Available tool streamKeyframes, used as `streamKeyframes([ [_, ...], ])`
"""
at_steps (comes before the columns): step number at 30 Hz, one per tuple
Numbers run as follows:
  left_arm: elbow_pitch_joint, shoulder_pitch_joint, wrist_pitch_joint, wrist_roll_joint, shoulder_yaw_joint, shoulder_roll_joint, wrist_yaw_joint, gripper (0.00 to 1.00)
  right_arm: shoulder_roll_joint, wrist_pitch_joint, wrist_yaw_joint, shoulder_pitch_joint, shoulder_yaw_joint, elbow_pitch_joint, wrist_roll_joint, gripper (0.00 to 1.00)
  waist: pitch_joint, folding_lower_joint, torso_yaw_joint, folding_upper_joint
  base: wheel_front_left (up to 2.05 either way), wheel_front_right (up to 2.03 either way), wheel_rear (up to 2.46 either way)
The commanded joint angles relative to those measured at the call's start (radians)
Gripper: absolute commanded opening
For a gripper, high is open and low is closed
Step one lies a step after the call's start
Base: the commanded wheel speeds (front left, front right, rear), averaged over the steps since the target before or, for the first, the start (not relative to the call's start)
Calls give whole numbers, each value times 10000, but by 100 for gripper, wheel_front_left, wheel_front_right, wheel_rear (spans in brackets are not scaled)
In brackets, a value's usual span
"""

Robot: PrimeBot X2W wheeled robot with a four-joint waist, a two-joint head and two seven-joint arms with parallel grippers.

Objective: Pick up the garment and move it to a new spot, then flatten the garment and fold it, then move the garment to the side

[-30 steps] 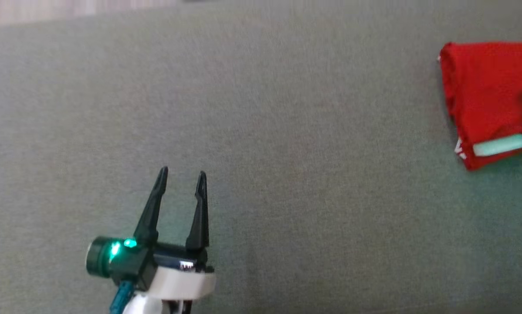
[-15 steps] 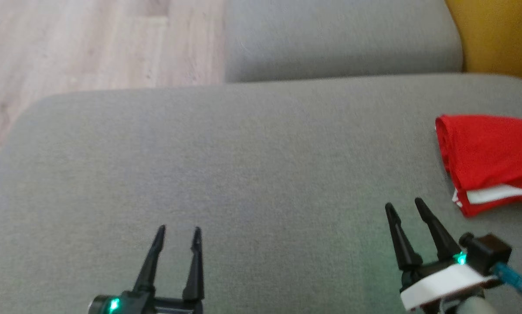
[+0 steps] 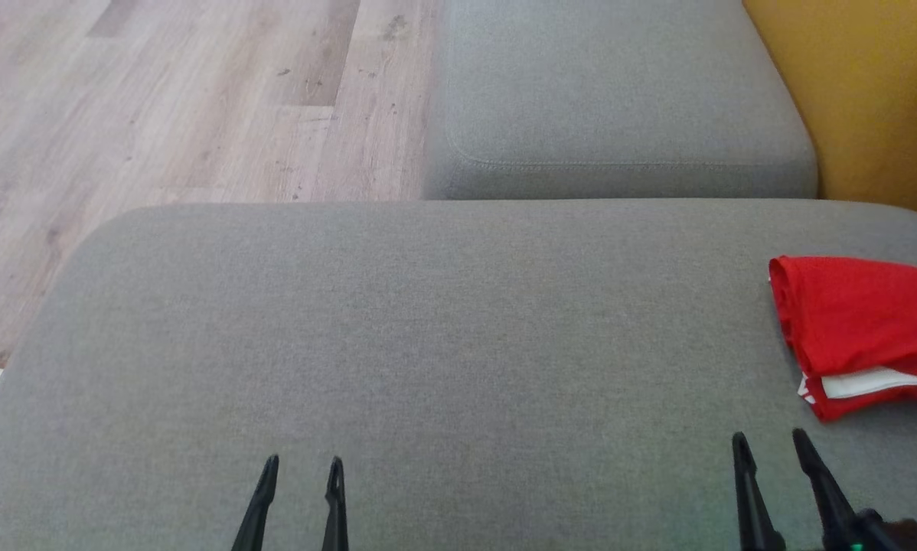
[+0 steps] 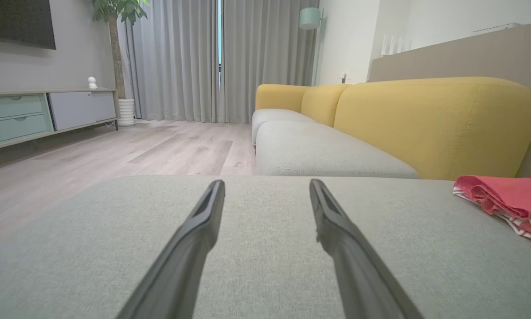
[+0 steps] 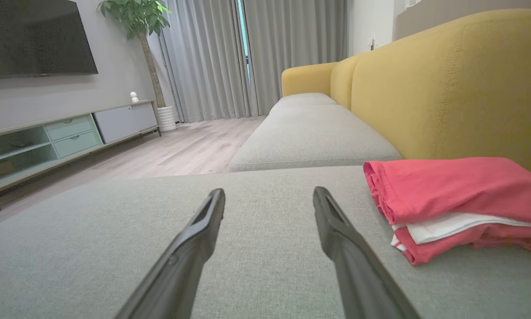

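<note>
My left pincer and right pincer: agape, empty, bases cut off. Garment right of right pincer, apart; far edge cropped.

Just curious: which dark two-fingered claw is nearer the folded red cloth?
The right gripper, close beside the folded red garment; the left gripper sits far across the grey fabric cushion.

Matt woven grey cushion, soft red cloth garment, wood-grain floor.
</note>
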Motion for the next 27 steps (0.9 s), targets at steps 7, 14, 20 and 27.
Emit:
streamKeyframes([
  [7, -82, -251, -80, 54, 466, -66, -90, 100, 30, -107, -9, -191, 44, -516, -76, 100, -181, 1, -98, 0, 0, 0, 0],
  [14, -7, -273, -80, 14, 477, -66, -143, 100, 52, -108, -9, -187, 39, -470, -19, 100, -269, 1, -172, 0, 0, 0, 0],
  [20, 45, -267, -80, -26, 498, -66, -134, 100, 63, -108, -9, -121, 18, -467, 40, 100, -371, 1, -231, 0, 0, 0, 0],
  [27, 646, 174, 31, -27, 180, -2, -90, 0, 140, 8, 0, 137, -98, 192, 8, 0, -480, 1, -306, 0, 0, 0, 0],
])
